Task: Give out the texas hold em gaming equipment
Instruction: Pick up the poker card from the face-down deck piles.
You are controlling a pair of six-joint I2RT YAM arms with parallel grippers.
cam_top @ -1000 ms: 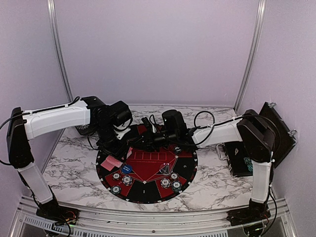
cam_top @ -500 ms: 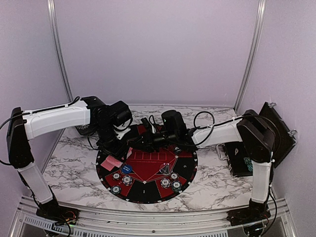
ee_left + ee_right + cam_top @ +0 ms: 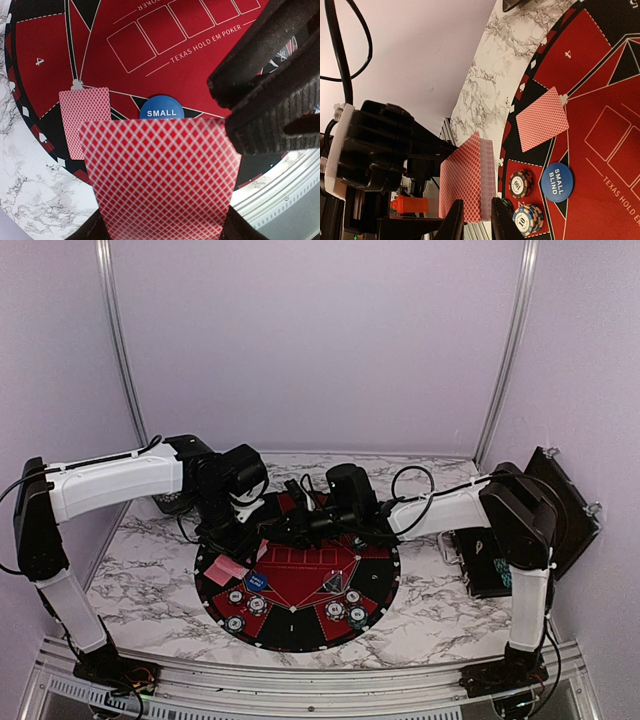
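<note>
Marble table rings mat — left gripper seemingly holds cards.

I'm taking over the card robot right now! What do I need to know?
Left gripper: jaws shut on the deck of red-backed cards, held up over the mat.
Right gripper: jaws straddle the deck's near edge; I cannot tell whether they grip a card.
Done: one card lies face down on the black section next to seat 4. The blue small-blind marker and chip stacks sit on the mat.
Left: probably dealing more cards to the other seats.
</note>
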